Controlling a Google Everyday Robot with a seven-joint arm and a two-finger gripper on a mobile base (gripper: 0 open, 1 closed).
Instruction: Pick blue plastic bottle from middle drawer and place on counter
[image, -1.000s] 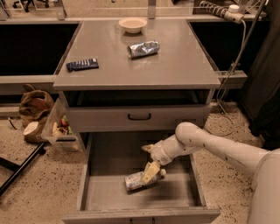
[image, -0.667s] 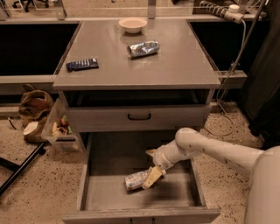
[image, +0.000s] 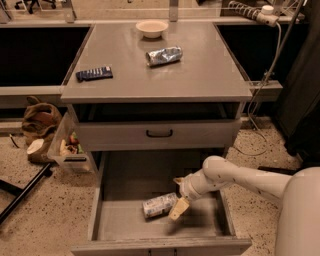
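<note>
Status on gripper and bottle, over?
Gripper open, low in drawer, at bottle. Bottle on its side, not lifted. Counter holds packet, bowl.

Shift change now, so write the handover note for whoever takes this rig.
The gripper is open, low inside the middle drawer, at the right end of the blue plastic bottle.
The bottle lies on its side on the drawer floor, not lifted.
Done: drawer open, gripper at the bottle.
Left: grasp, lift, place on the counter.
</note>
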